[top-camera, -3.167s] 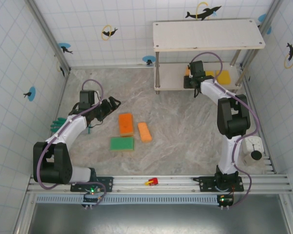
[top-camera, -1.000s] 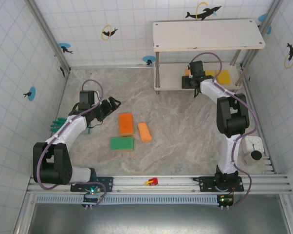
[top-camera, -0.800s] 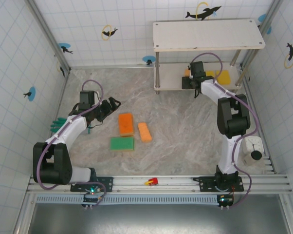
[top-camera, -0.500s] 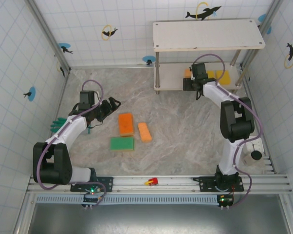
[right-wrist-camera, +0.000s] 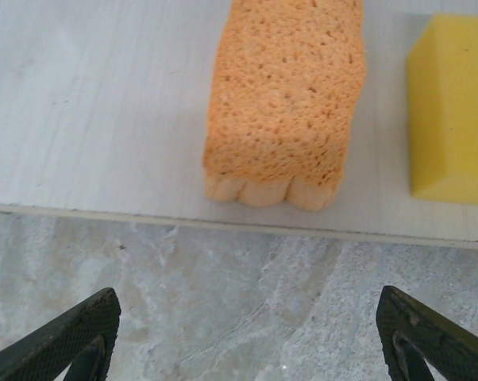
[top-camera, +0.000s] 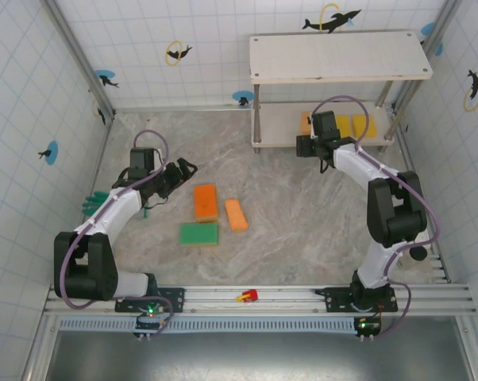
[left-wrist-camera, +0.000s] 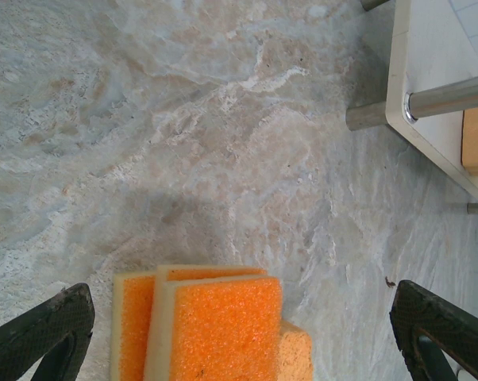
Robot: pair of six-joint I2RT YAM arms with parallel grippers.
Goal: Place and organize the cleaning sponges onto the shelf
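**Q:** Where are the sponges?

**A:** Three lie on the marbled table (top-camera: 302, 214), left of centre. There is an orange sponge (top-camera: 205, 202), a pale orange sponge (top-camera: 236, 214) just right of it, and a green sponge (top-camera: 199, 233) just near of the orange one. Others rest on the lower board of the shelf (top-camera: 338, 55), a two-tier rack at the far right. On that board a porous orange sponge (right-wrist-camera: 283, 103) sits towards the left, with a yellow sponge (right-wrist-camera: 453, 103) beside it across a small gap. A second yellow sponge (top-camera: 365, 125) lies further right.

**Q:** What about the two grippers?

**A:** The left gripper (top-camera: 178, 170) hovers over the table, just left of the orange sponge and apart from it. Its fingers are spread wide with nothing between them. In the left wrist view the orange sponge looks like two pieces, one lying on the other, though I cannot tell for sure. The right gripper (right-wrist-camera: 247, 341) is over the table just near of the shelf's lower board. Its fingers are wide apart and empty. It faces the porous orange sponge, which lies flat close to the board's near edge.

**Q:** Anything else?

**A:** A green glove (top-camera: 92, 203) lies by the left wall, and a small red object (top-camera: 248, 296) sits on the near rail
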